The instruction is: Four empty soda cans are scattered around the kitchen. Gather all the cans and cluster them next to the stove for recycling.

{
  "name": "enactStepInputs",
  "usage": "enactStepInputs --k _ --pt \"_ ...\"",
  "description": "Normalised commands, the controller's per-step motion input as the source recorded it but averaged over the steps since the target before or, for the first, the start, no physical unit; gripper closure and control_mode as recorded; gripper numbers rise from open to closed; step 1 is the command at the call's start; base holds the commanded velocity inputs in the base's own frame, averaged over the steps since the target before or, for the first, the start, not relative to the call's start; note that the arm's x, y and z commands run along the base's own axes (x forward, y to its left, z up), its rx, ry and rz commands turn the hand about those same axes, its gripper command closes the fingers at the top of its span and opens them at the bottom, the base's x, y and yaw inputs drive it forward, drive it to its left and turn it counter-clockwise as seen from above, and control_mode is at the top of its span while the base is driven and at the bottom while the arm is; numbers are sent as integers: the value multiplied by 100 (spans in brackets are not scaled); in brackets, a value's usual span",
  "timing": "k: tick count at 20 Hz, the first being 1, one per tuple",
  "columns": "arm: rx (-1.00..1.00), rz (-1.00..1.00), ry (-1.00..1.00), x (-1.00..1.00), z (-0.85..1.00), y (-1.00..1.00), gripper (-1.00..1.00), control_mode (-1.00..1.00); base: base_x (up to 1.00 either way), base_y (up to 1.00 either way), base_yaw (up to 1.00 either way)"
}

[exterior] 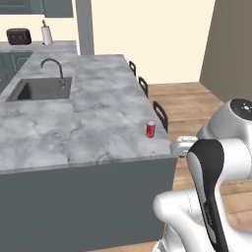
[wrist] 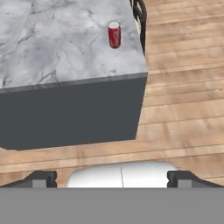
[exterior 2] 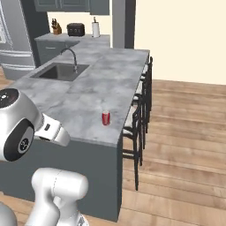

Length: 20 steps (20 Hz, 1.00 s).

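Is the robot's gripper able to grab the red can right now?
Probably not yet. The open gripper hangs above counter height just off the island's near end, well short of the red can; nothing stands around the can.

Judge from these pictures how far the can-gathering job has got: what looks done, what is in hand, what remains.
Done: nothing visible; no cluster of cans can be seen. In hand: the gripper is open and empty, facing the red soda can, which stands upright on the island counter near its stool-side edge. Left: grasping this can, carrying it to the stove, then finding the others.
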Motion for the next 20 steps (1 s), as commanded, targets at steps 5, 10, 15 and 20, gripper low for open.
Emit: enactStepInputs --k 5,10,15,20 --pt "0 0 0 0 0 0 -100 100 50 -24 0" --pt "0 0 0 0 0 0 -100 100 47 -24 0" --pt "0 0 0 0 0 0 -100 100 45 -31 0" --pt "0 0 0 0 0 0 -100 100 37 -32 0"
